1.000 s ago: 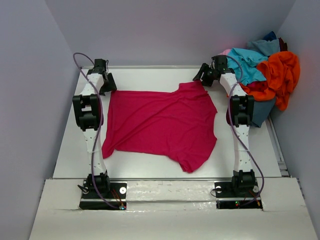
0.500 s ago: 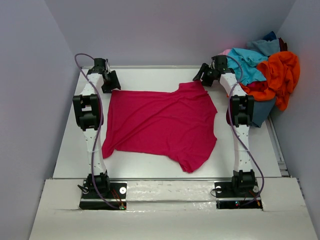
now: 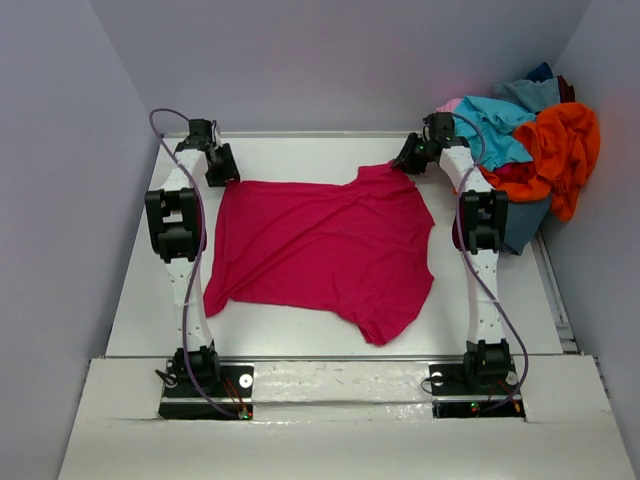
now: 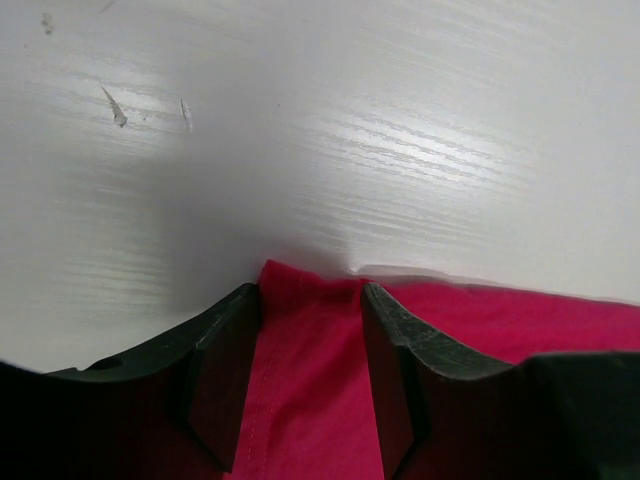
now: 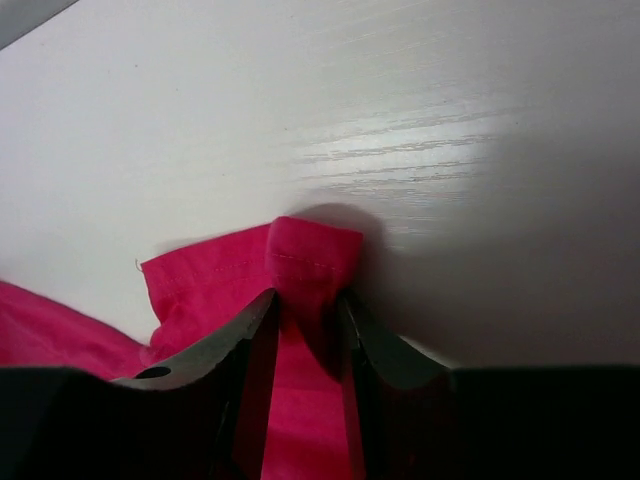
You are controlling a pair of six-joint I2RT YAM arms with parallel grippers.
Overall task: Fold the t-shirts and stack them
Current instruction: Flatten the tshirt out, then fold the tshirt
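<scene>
A crimson-magenta t-shirt (image 3: 320, 250) lies spread flat on the white table (image 3: 290, 155). My left gripper (image 3: 220, 166) is at its far left corner. In the left wrist view the jaws stand apart astride that corner (image 4: 305, 330), with flat cloth and a hem seam between them. My right gripper (image 3: 412, 157) is at the far right corner. In the right wrist view its jaws are pinched on a bunched fold of the hem (image 5: 308, 262). Orange (image 3: 560, 150) and turquoise (image 3: 495, 125) t-shirts, with pink and dark blue cloth, are heaped at the far right.
The heap of shirts sits against the right wall (image 3: 610, 230), partly off the table's right edge beside the right arm. Grey walls close in the table on the left, back and right. Both arm bases stand at the near edge.
My right gripper has dropped onto the shirt's far right corner and closed on it. My left gripper has shifted slightly at the far left corner and drawn in. The shirt lies as before.
</scene>
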